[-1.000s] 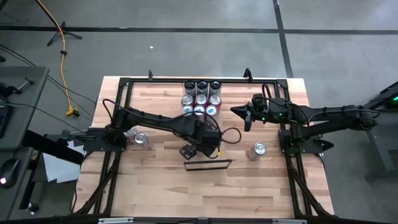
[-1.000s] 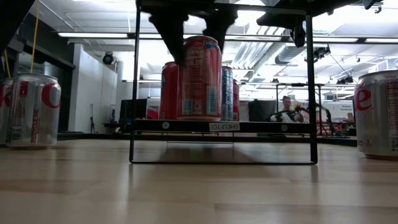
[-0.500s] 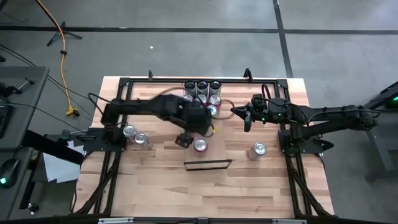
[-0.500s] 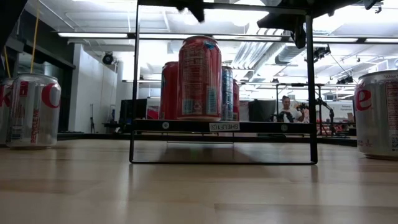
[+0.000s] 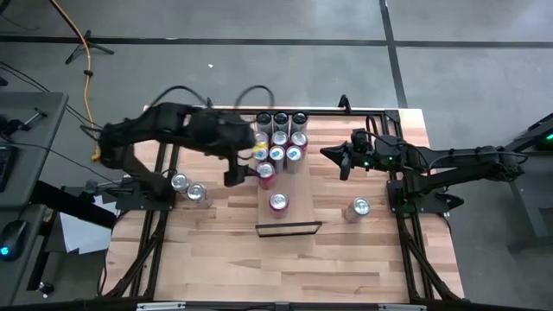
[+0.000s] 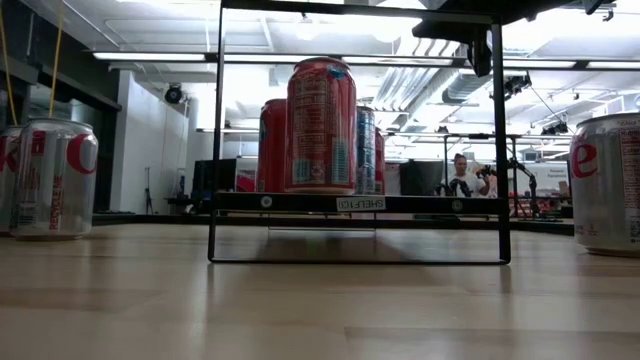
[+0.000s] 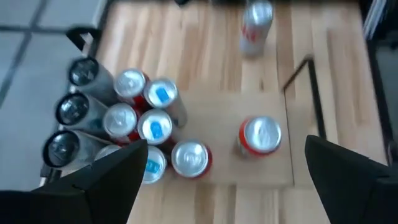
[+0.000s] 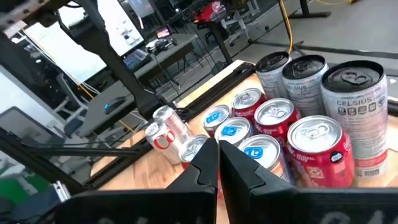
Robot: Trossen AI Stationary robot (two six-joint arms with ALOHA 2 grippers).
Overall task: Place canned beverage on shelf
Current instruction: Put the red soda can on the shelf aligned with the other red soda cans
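Observation:
A red can (image 5: 278, 202) stands upright on its base on the pale wooden shelf (image 5: 291, 216), near the black lip (image 5: 289, 229). It also shows in the low view (image 6: 321, 125) and the left wrist view (image 7: 260, 135). My left gripper (image 5: 233, 176) is open and empty, up, a little beyond and to the left of the can; its fingers (image 7: 106, 180) stand wide apart. My right gripper (image 5: 333, 156) is shut and empty, right of the can cluster (image 5: 278, 138).
Several cans are clustered at the table's far middle (image 8: 292, 124). Another red can (image 5: 266, 173) stands by the shelf's far end. Two silver cans (image 5: 188, 187) stand at the left and one (image 5: 359, 207) at the right. A black frame (image 5: 164, 155) rims the table.
My left gripper has let go of the red can, risen and drawn back toward the table's far left. The can stays upright on the shelf where it was set.

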